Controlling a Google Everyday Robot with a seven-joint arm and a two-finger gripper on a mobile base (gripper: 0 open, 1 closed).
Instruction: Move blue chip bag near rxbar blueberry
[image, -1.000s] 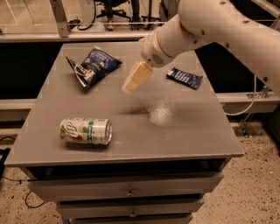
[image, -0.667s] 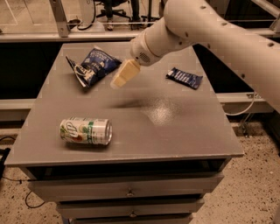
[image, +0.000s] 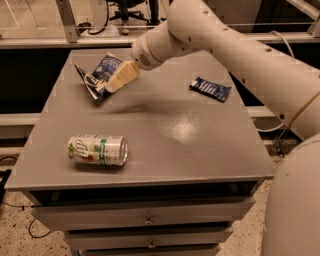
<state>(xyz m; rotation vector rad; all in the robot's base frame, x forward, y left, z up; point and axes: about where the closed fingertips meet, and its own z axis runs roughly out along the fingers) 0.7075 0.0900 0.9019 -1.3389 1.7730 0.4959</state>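
Grey tabletop (image: 165, 125) is shown; the gripper (image: 114, 82) is brought to the blue chip bag (image: 106, 64), presumably for grasping, though open or closed cannot be told. Well right of the bag, the rxbar blueberry (image: 210, 89) is laid flat.

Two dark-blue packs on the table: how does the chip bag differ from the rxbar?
The blue chip bag is larger and puffy; the rxbar blueberry is small and flat. The bag sits back left on the table, the claw at it; the bar lies back right, away from the claw. Both are dark blue.
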